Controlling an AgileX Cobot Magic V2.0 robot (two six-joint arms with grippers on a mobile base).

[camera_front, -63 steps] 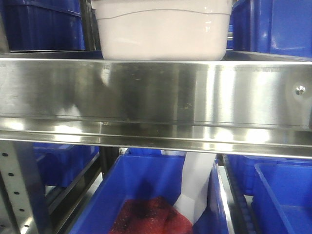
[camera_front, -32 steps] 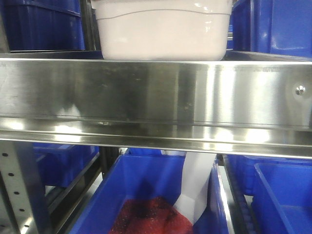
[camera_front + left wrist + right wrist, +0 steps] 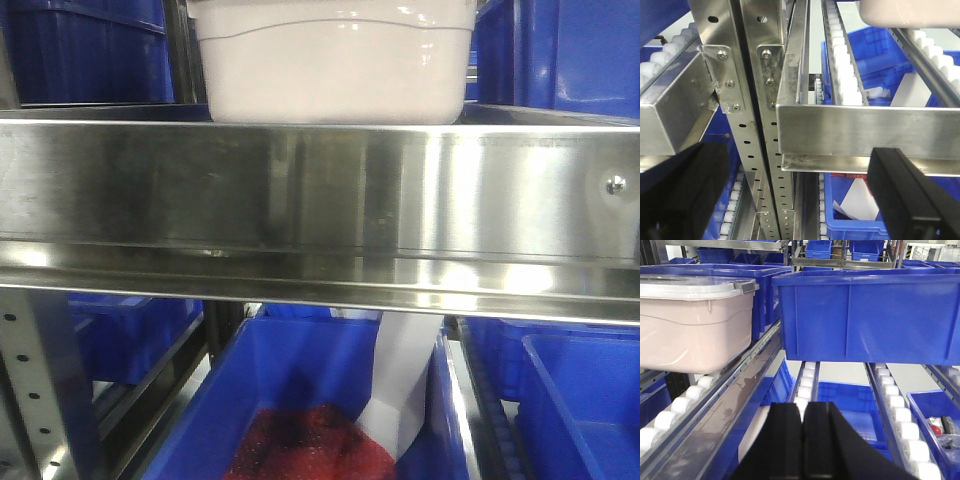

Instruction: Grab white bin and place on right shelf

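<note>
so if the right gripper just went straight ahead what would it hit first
Probably the large blue bin on the roller rails; the shut right gripper points at the gap below it, so depth is uncertain. The white bin sits off to its left.

One white bin [image 3: 687,325], one large blue bin [image 3: 867,315] beside it, two grippers, left [image 3: 800,195] and right [image 3: 802,440]

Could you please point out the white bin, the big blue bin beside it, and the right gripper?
white bin [image 3: 690,335]: right wrist view, on its side wall.
blue bin [image 3: 870,320]: right wrist view, on its front wall.
right gripper [image 3: 802,422]: right wrist view, where the fingers meet.
</note>
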